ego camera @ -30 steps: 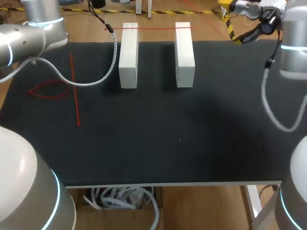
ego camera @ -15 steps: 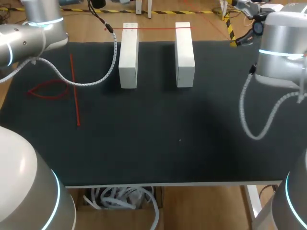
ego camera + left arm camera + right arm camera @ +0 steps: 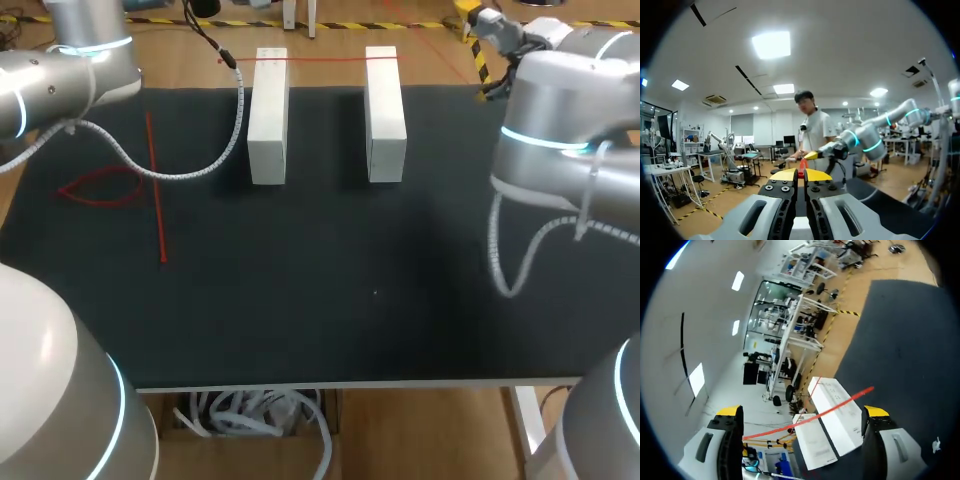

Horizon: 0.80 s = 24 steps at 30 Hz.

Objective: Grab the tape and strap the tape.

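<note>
Black table mat [image 3: 330, 300] fills most of the head view. Right arm [image 3: 560, 130] comes in at the far right corner, with its elbow over the mat's right edge. Left arm [image 3: 60, 70] is at the far left corner, and its grey ribbed cable [image 3: 180, 172] droops across the mat toward the left block.

Two long white blocks lie side by side at the far edge, parallel and apart: left block [image 3: 268, 120] and right block [image 3: 385, 115]. There are faint marks on their tops in the right wrist view, too small to read. No legible labels or writing anywhere.

Red tape [image 3: 325, 58] runs as a thin straight line across the far ends of both blocks. It also shows in the right wrist view [image 3: 840, 405], crossing both tops. A straight red strip [image 3: 157, 190] lies on the mat's left side, with a thin red loop [image 3: 100, 187] just beside it.

Right gripper [image 3: 802, 412] has its fingers spread wide and holds nothing, the blocks and tape well ahead of it. Left gripper [image 3: 801, 174] has its yellow tips pressed together. A tiny red bit shows at the tips, and I can't tell what it is or whether it is pinched.
</note>
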Motion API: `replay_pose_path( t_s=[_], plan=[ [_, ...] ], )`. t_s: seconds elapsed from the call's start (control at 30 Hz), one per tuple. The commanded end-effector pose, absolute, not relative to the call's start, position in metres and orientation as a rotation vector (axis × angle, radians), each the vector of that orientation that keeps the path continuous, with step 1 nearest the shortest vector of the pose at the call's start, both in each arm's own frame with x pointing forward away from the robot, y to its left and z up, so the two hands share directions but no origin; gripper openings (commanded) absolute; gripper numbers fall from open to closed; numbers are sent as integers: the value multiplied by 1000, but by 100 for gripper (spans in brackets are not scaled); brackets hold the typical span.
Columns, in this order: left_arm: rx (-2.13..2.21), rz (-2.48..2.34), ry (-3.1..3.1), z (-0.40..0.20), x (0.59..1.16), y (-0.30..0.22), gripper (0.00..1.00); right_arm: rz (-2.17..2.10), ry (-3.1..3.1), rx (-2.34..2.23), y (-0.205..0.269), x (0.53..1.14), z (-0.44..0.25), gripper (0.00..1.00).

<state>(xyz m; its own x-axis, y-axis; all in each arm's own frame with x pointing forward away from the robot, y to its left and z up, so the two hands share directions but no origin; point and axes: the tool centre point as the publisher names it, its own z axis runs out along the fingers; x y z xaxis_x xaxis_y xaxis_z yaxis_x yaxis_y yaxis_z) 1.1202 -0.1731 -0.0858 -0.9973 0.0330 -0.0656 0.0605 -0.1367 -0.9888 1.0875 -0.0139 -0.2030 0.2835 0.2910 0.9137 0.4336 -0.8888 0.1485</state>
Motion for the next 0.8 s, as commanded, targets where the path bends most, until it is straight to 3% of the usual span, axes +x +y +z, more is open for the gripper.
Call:
replay_pose_path(
  t_s=[0.03,0.37,0.8],
  plan=[
    [113,-2352,2053,-86,1121,-173,0,-1609,-230,-2589,-4,1082,-213,100],
    [113,-2352,2053,-86,1121,-173,0,-1351,349,-2552,-9,1096,-223,100],
    [113,-2352,2053,-86,1121,-173,0,-1554,28,-2517,-5,1107,-218,100]
  ],
)
